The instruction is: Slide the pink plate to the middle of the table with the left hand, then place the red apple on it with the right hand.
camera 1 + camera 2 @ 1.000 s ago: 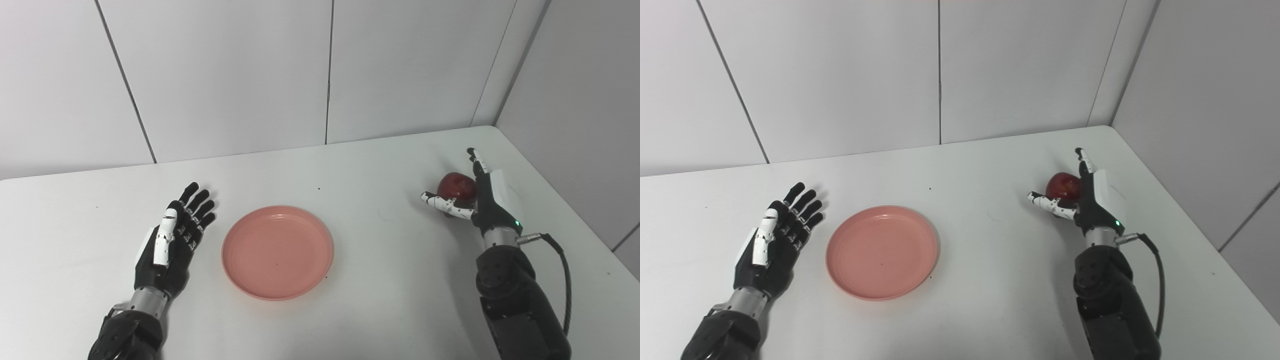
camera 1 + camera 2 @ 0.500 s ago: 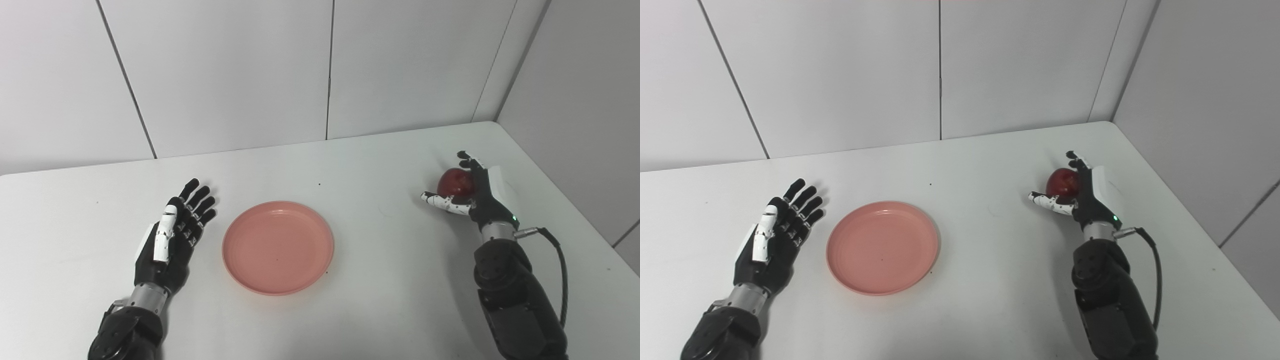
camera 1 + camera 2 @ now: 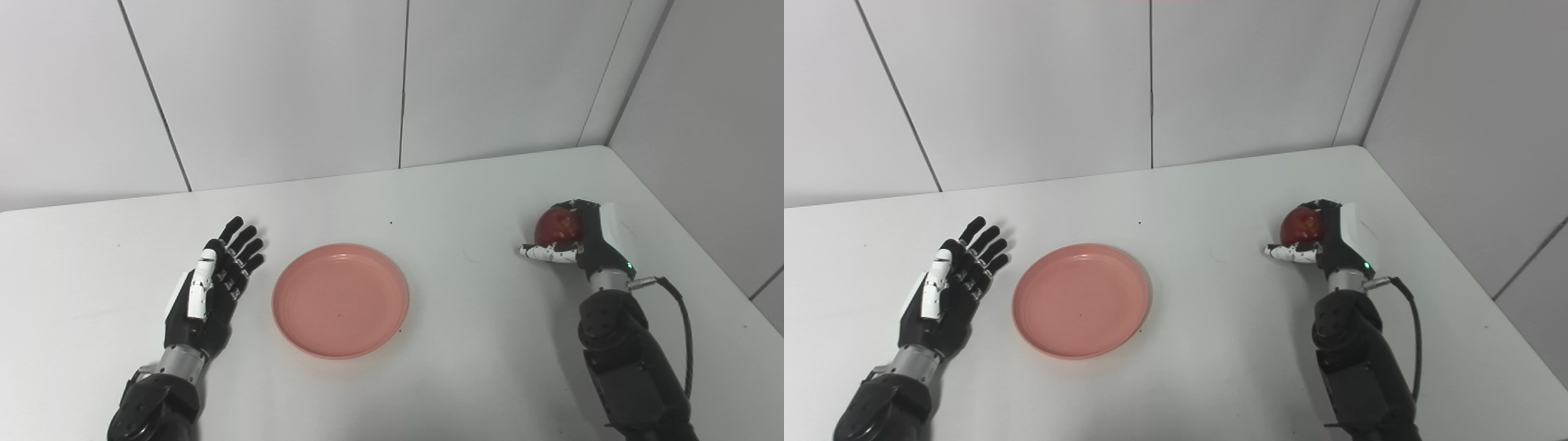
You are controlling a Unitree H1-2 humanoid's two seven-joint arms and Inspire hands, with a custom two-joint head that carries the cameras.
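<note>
- Now the right hand (image 3: 582, 236) grips the red apple (image 3: 556, 225) near the right edge of the white tabletop (image 3: 478, 318), fingers curled over its top and thumb beneath.
- Well apart, the pink plate (image 3: 340, 299) lies flat near the tabletop's middle.
- Just left of the plate, the left hand (image 3: 208, 288) rests open, fingers spread, holding nothing.

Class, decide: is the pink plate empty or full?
Empty. The pink plate shows only its bare surface; the red apple sits apart, wrapped by the right hand.
</note>
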